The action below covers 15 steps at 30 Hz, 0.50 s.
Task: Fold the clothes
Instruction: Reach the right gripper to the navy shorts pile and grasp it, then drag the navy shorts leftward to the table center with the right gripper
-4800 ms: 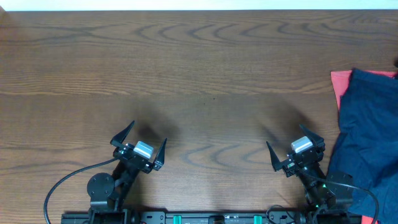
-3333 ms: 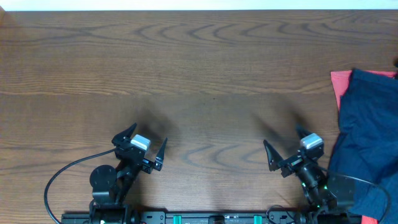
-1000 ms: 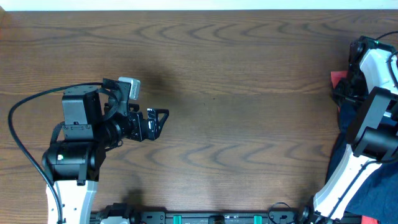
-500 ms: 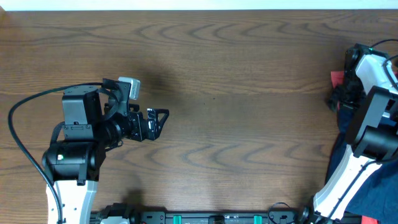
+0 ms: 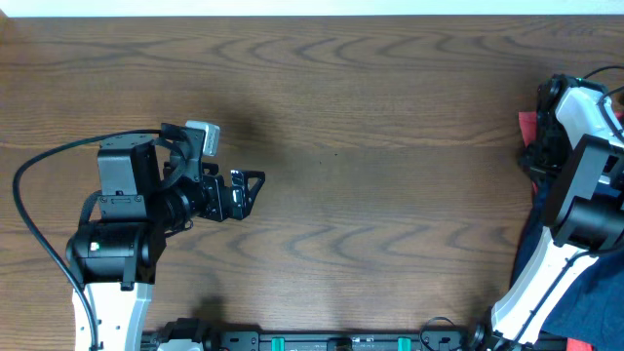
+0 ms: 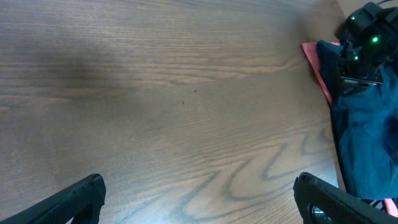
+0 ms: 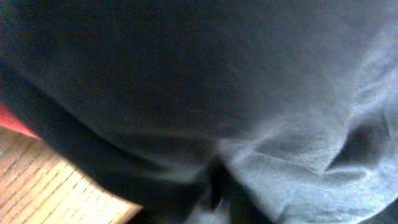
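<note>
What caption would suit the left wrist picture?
Left gripper open over the wooden table; across it, the right arm on navy shorts.

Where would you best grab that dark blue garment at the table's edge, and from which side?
Probably the navy garment by its edge facing the table's middle, coming from that side: there it lies flat on the wood, over the red cloth; elsewhere it looks rumpled.

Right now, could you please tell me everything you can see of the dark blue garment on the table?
The dark blue garment is soft, denim-like cloth, rumpled into folds rather than flat. It lies at the right edge of the table, partly over a red cloth. The right arm hangs over its far end; whether it grips the cloth cannot be told.
</note>
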Tool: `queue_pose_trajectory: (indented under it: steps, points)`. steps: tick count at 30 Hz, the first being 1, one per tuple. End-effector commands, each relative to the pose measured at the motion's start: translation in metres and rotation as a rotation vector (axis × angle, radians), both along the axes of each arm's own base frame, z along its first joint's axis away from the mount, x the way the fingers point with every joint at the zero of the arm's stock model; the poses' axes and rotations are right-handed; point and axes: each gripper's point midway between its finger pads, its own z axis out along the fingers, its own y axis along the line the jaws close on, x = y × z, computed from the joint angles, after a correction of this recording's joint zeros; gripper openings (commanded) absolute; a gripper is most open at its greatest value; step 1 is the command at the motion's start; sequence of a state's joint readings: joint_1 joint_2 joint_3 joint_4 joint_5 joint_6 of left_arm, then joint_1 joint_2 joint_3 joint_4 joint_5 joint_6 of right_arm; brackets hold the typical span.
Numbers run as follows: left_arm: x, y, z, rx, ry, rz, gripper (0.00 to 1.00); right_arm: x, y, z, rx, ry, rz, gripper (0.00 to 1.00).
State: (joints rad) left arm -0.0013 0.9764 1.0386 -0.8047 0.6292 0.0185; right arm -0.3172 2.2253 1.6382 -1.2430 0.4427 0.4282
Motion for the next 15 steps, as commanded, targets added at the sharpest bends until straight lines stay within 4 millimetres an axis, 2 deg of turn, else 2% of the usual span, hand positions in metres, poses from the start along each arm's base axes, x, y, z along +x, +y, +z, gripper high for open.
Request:
queue_pose_trajectory:
  steps: [1, 4, 8, 12, 15]
  points:
    - [0.001, -0.001, 0.006, -0.014, -0.007, -0.001, 0.98, 0.005, 0.007, -0.002, 0.010, -0.019, -0.020, 0.01]
    - [0.001, 0.000, 0.006, -0.010, -0.007, 0.003, 0.98, 0.024, 0.027, 0.006, 0.109, -0.073, 0.046, 0.01]
    - [0.001, -0.001, 0.006, -0.013, -0.005, 0.004, 0.98, 0.045, 0.053, 0.033, 0.182, -0.173, 0.135, 0.01]
    - [0.000, -0.002, 0.006, -0.025, 0.003, 0.007, 0.98, 0.072, 0.102, 0.069, 0.334, -0.337, 0.294, 0.01]
    - [0.000, -0.002, 0.007, -0.025, 0.002, 0.007, 0.98, 0.081, 0.141, 0.096, 0.410, -0.424, 0.387, 0.01]
